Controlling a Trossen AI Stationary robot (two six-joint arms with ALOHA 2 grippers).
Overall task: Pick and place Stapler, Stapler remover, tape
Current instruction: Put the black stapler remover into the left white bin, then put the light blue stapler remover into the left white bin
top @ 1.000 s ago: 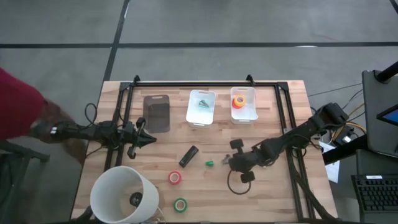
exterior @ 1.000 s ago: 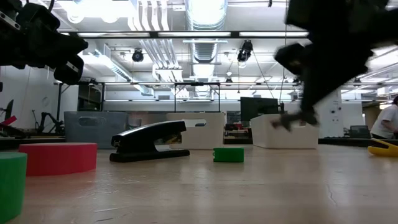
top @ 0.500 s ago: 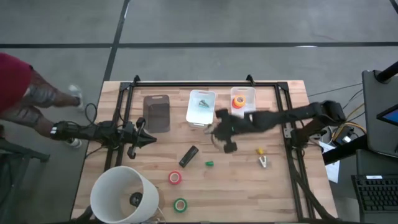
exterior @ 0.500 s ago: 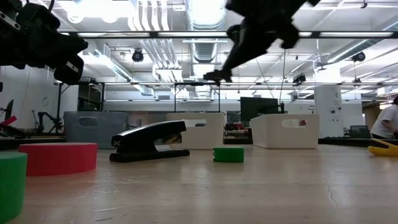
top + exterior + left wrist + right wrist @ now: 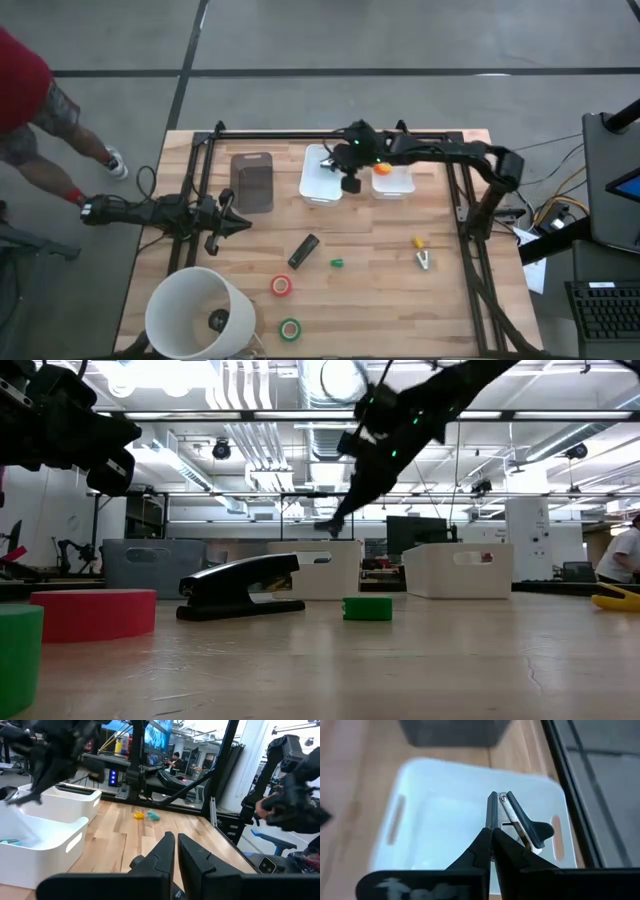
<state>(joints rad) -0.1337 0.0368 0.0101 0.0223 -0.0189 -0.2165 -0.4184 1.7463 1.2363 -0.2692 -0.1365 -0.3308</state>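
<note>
My right gripper point(image 5: 335, 163) hangs over the middle white bin point(image 5: 312, 186), shut on a black-and-silver staple remover point(image 5: 520, 822); it also shows in the low view point(image 5: 340, 520). The black stapler point(image 5: 303, 250) lies flat on the table and shows in the low view point(image 5: 240, 588). A red tape roll point(image 5: 282, 286) and a green tape roll point(image 5: 289, 328) lie flat near the front. An orange roll point(image 5: 384, 163) sits in the right white bin point(image 5: 402, 185). My left gripper point(image 5: 240, 224) is shut and empty at the table's left, and its fingers show in its wrist view point(image 5: 176, 845). My right gripper pinches the staple remover between its two fingertips at the end nearest them point(image 5: 497, 826). The rest of it sticks out ahead of the fingers. The fingers come from the table's right, slanting down. The remover is lifted clear above the white bin.
A dark grey bin point(image 5: 252, 182) stands left of the white bins. A small green piece point(image 5: 337, 263), a yellow remover point(image 5: 418, 243) and another remover point(image 5: 424, 260) lie on the table. A white bucket-like object point(image 5: 195, 315) stands front left. A person in red point(image 5: 30, 90) stands beyond the left edge.
My right gripper has risen from the table near the green piece and swung toward the far edge and left, carrying the staple remover clear of the table to above the middle white bin. The person at the left has shifted.
</note>
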